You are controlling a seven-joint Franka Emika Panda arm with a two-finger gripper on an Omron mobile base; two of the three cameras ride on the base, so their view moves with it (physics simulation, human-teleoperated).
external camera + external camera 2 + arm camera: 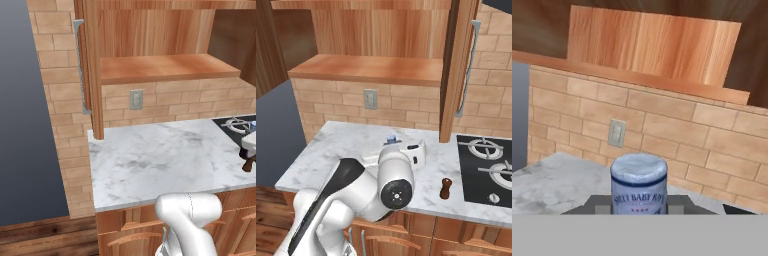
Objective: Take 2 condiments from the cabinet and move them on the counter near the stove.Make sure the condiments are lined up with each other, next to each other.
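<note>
The rounded bottle (pixel 638 184), with a blue cap and a printed label, stands upright between my fingertips (pixel 680 202) in the hand view. My gripper (pixel 391 148) is shut on it above the white marble counter (pixel 336 145), and its blue cap (pixel 391 138) pokes out beside the hand. The all-brown bottle (pixel 445 188) stands upright on the counter near the front edge, just left of the black stove (pixel 487 165). It also sits at the right edge of the left base view as the brown bottle (pixel 248 163), under my hand (pixel 249 142). The cabinet (pixel 160 67) hangs above with its door (pixel 89 70) swung open.
A grey wall outlet (pixel 371 99) sits in the brick backsplash under the cabinet shelf (pixel 371 69). The open door (pixel 458 70) hangs over the counter beside the stove. Wooden drawers (pixel 125 230) run below the counter's front edge.
</note>
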